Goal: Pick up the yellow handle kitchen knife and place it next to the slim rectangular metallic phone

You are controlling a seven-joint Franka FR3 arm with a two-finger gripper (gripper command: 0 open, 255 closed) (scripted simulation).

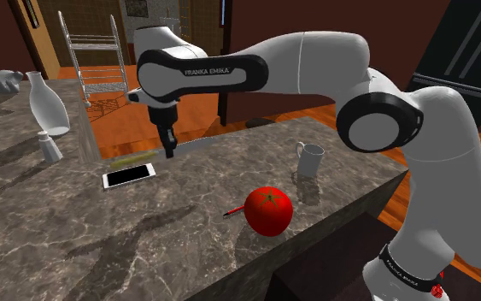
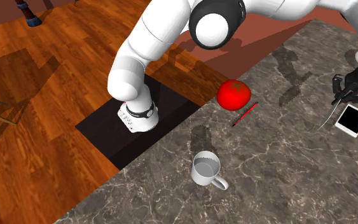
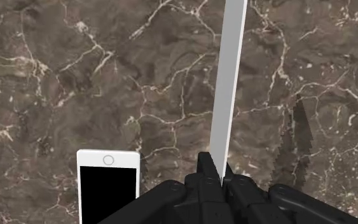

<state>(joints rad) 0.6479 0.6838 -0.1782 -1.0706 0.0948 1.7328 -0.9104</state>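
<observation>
One kitchen knife [image 1: 200, 144] is lying crosswise in the hand [image 1: 169, 152], whose two black fingers are pinching tightly on it at about the point where the blade meets the handle. Its grey blade [image 3: 230, 83] is pointing straight out from the fingertips over the bench [image 1: 144, 248], and in the shoulder view it is pointing to the right. The yellowish handle [image 1: 131, 160] is sticking out on the left side of the fingers. Whether the knife is touching the dark marbled top or hanging just above it, I cannot tell.

Just beside the knife, on its near side in the shoulder view, a phone [image 1: 129, 175] with a white frame and a black screen is lying flat, roughly parallel to the handle. Nearer the bench's front edge and to the right, a red tomato [image 1: 269, 210] is sitting with a thin red stick [image 1: 232, 211] poking out at its left side. Farther right, a white mug [image 1: 309, 159] is standing upright, well apart from the phone. At the far left, a white bottle [image 1: 46, 103] and a small shaker [image 1: 50, 147] are standing near each other.
</observation>
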